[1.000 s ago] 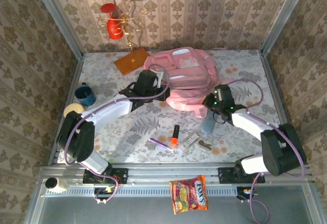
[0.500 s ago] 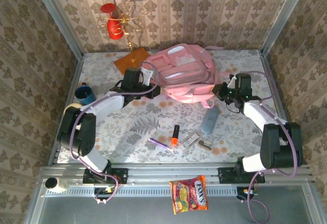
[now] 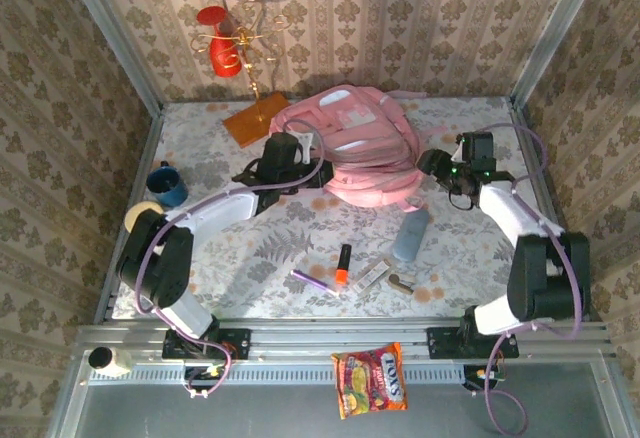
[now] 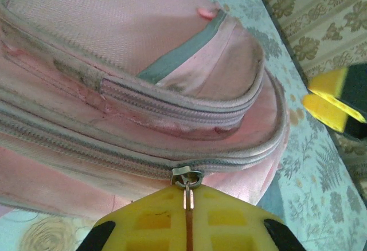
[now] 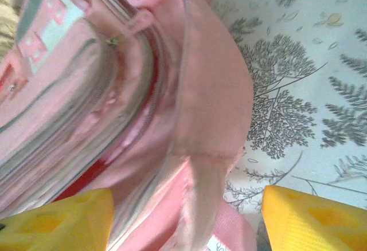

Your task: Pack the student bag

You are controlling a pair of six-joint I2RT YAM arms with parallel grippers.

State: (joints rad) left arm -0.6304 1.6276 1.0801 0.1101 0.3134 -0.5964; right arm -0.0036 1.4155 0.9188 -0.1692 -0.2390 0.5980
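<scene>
The student bag (image 3: pixel 350 143), a large pink backpack, lies on its side at the back middle of the table. My left gripper (image 3: pixel 316 172) is at its near left edge. In the left wrist view that gripper (image 4: pixel 187 193) is shut on the metal zipper pull (image 4: pixel 187 198) of the bag's (image 4: pixel 132 50) main zip. My right gripper (image 3: pixel 427 168) is at the bag's right side. In the right wrist view it (image 5: pixel 186 222) stands open, with a pink strap (image 5: pixel 212 188) loose between its yellow fingers (image 5: pixel 57 219).
A grey-blue pouch (image 3: pixel 410 235), orange marker (image 3: pixel 342 263), purple pen (image 3: pixel 312 279), clear packet (image 3: pixel 372 275) and small metal piece (image 3: pixel 401 282) lie near the front. A blue mug (image 3: pixel 166 184) stands at the left, a gold stand on a wooden base (image 3: pixel 258 118) at the back left. A snack packet (image 3: pixel 370 380) lies on the front rail.
My right gripper swung from beside the pouch to the bag's right side and has now opened. The left gripper, still shut on the zipper pull, has shifted; the bag moved a little.
</scene>
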